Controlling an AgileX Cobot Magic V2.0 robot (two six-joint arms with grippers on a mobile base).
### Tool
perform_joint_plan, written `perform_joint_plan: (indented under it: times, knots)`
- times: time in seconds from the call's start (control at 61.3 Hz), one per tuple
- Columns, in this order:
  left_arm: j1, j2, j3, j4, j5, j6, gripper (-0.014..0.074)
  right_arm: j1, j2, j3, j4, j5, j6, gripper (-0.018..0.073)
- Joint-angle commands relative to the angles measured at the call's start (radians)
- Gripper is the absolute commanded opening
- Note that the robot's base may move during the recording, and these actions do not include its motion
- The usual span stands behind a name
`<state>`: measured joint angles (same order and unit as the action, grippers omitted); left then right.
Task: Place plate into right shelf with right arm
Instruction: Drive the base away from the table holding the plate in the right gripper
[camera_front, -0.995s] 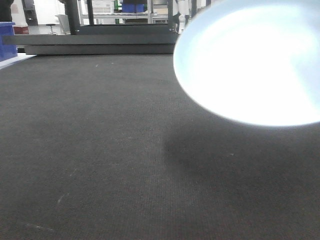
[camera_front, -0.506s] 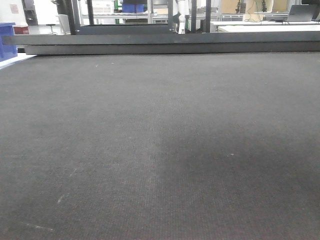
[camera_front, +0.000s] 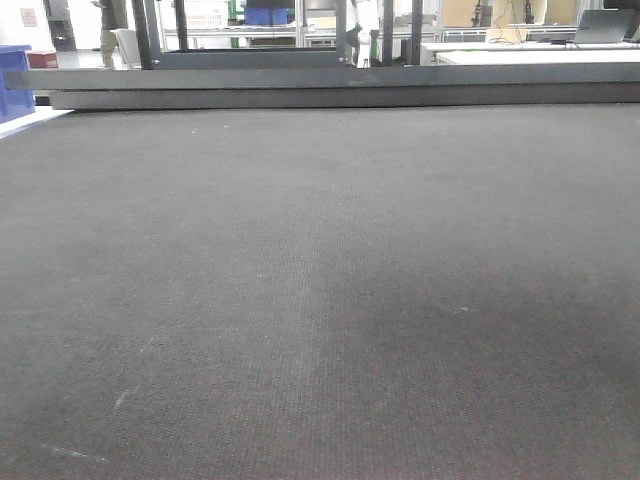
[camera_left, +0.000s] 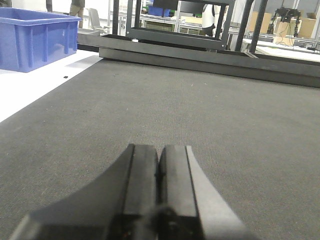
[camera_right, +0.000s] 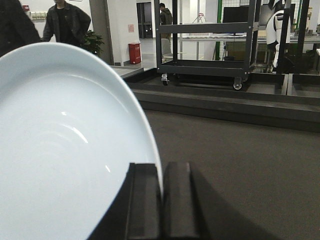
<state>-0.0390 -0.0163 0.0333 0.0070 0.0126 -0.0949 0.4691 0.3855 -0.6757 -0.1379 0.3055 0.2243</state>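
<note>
A dark grey mat covers the bench (camera_front: 300, 300). Nearest, the left end effector (camera_left: 158, 167) is closed with its two fingers pressed together, and the right end effector (camera_right: 161, 187) clamps the rim of the one white plate (camera_right: 65, 150), which is tilted on edge. Farther off stand one blue bin (camera_left: 35, 37) and one black wheeled cart (camera_right: 210, 45).

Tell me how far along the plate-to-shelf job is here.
Done: the grasp. The right gripper has its fingers shut on the rim of the plate, which is held tilted. In hand: the carry; the front view shows only the dark mat. Left: the placing itself, as the right shelf shows in no view. The left gripper is shut and empty.
</note>
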Motion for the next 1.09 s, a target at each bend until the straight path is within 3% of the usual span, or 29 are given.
perform_joint_plan:
  times: [0.0,1.077]
  knots:
    - [-0.001,-0.011,0.007,0.0,-0.089,-0.006,-0.0047,0.002,0.006,-0.032,-0.013,-0.107,-0.006,0.0055]
    - [-0.001,-0.011,0.007,0.0,-0.089,-0.006,-0.0047,0.002,0.006,-0.032,-0.013,-0.107,-0.006,0.0055]
